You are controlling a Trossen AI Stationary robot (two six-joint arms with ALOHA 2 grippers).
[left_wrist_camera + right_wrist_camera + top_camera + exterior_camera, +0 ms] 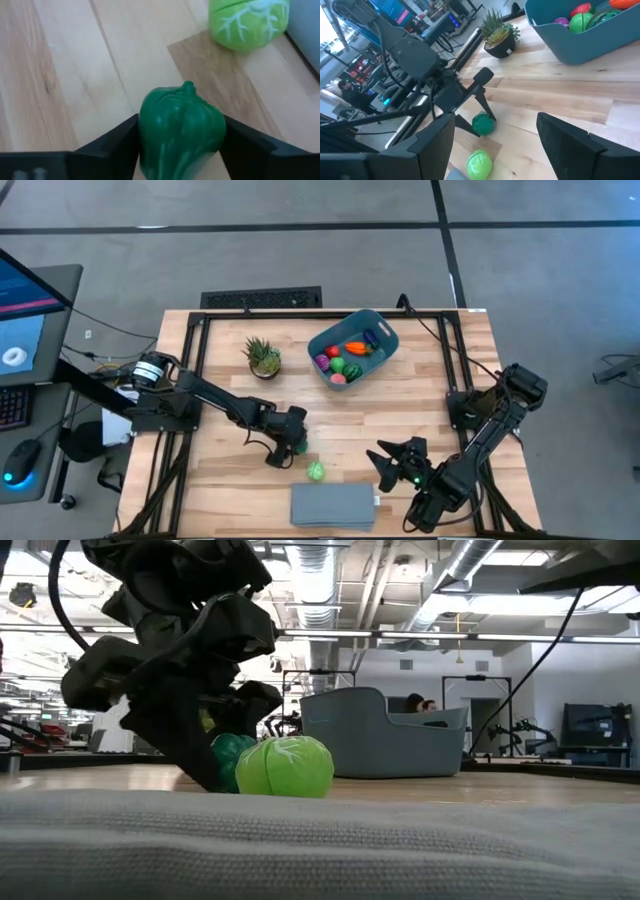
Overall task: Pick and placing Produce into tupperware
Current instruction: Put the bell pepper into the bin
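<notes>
A dark green toy pepper point(180, 130) stands on the wooden table point(220, 480), left of middle toward the near edge, between the fingers of my left gripper point(297, 448), which is shut on it. A light green cabbage point(316, 471) lies on the table just beside it, toward the near edge. The teal tupperware point(352, 347) stands at the far middle with several coloured produce toys inside. My right gripper point(396, 461) hangs open over the near right of the table, with nothing between its fingers. My left gripper pinches the pepper's two opposite sides point(145, 135) between its two fingers point(117, 142). The fingers slant down at it from the table's left. The pepper sits on the table point(483, 124), its stem end pointing away from the wrist.
A spiky potted plant point(263, 357) stands at the far left of the tupperware. A flat grey-blue slab point(333, 505) lies at the near edge, close to the cabbage. Bare wood stretches between the pepper and the tupperware.
</notes>
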